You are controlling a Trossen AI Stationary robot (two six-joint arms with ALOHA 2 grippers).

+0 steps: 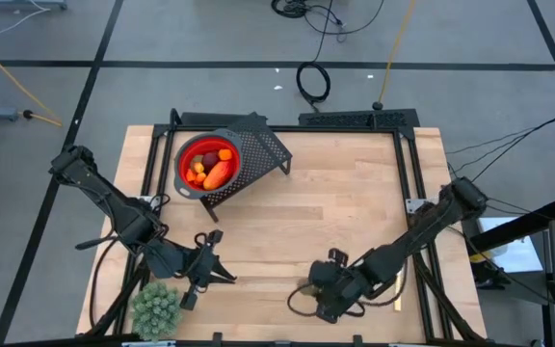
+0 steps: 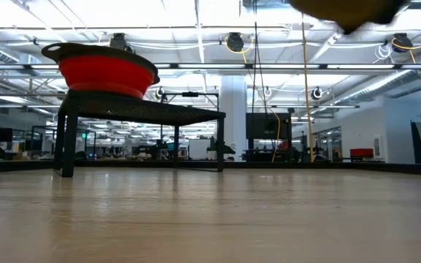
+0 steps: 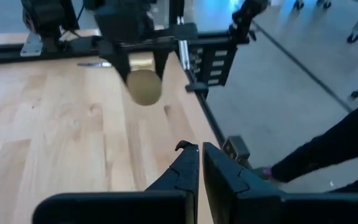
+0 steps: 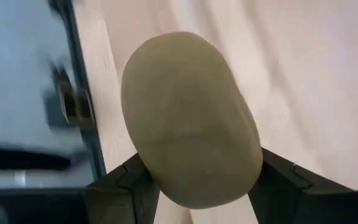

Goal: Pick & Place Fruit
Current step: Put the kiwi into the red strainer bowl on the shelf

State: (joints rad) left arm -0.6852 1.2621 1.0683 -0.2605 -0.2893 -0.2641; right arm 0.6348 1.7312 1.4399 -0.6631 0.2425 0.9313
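At six o'clock on the wooden table, my right gripper clamps one brownish-green oval fruit. At eight o'clock, my left gripper is closed and empty. At eleven o'clock, one red bowl holds several orange and red fruit pieces.

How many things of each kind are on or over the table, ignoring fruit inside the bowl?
Red bowl: 1
Black mesh stand: 1
Pale green spiky plant: 1
Brownish-green oval fruit, held by the right gripper: 1
Grippers, counting the left gripper, shut near the plant: 2
Pale yellow stick: 1
Total: 7
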